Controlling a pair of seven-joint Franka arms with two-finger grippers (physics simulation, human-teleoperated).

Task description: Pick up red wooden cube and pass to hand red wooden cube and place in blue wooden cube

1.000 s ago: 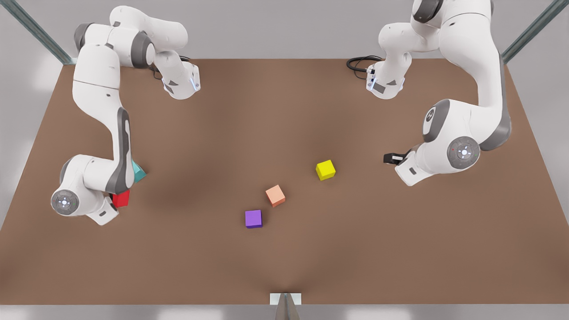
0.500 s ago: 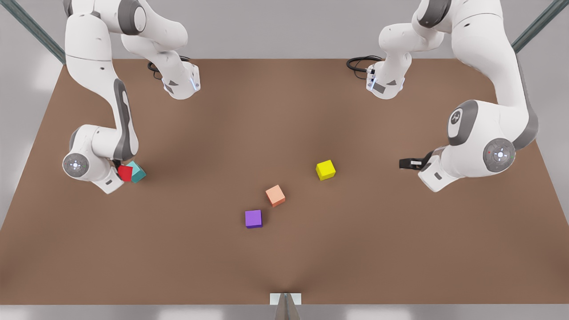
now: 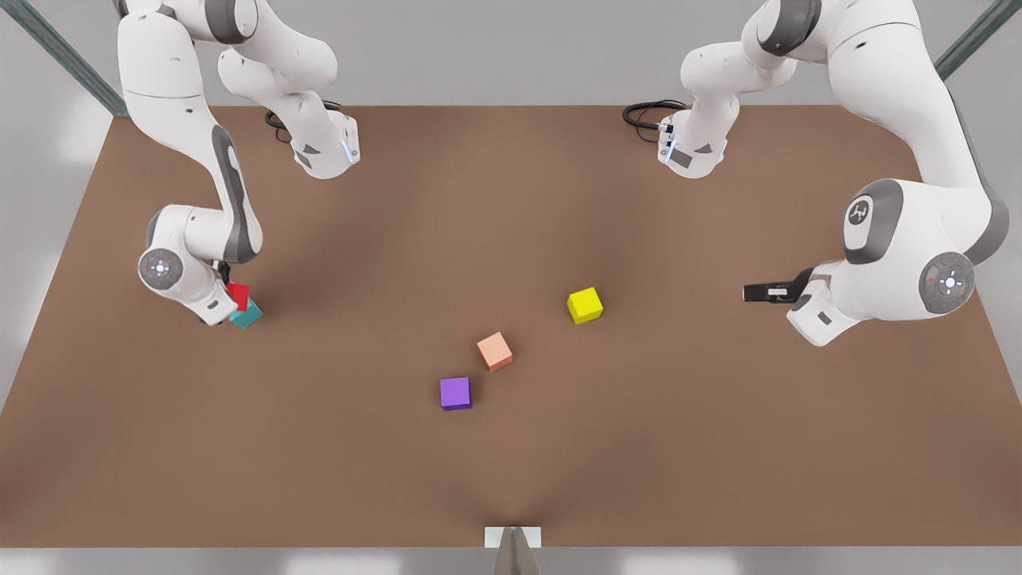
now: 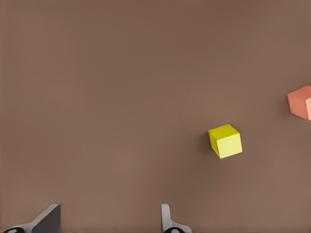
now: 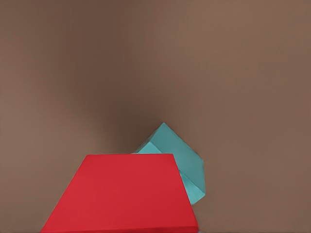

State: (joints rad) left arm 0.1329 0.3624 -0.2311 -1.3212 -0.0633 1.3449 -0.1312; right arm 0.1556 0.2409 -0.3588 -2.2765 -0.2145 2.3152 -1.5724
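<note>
On the front view's left, my right gripper (image 3: 230, 300) is shut on the red wooden cube (image 3: 238, 295). It holds the cube just over the blue wooden cube (image 3: 247, 315), a teal block lying on the table. In the right wrist view the red wooden cube (image 5: 121, 194) is close up, partly covering the blue wooden cube (image 5: 177, 158) behind it. I cannot tell whether the two cubes touch. My left gripper (image 3: 758, 292) hovers open and empty at the front view's right, and its fingertips (image 4: 48, 218) stand wide apart in the left wrist view.
A yellow cube (image 3: 585, 305) (image 4: 225, 141), a salmon-orange cube (image 3: 495, 351) (image 4: 301, 102) and a purple cube (image 3: 455, 394) lie near the middle of the brown table (image 3: 511, 479). The arm bases stand at the far edge.
My right gripper carried the red cube away from the table's near edge until it came over the teal cube. The left arm drew back toward the front view's right.
</note>
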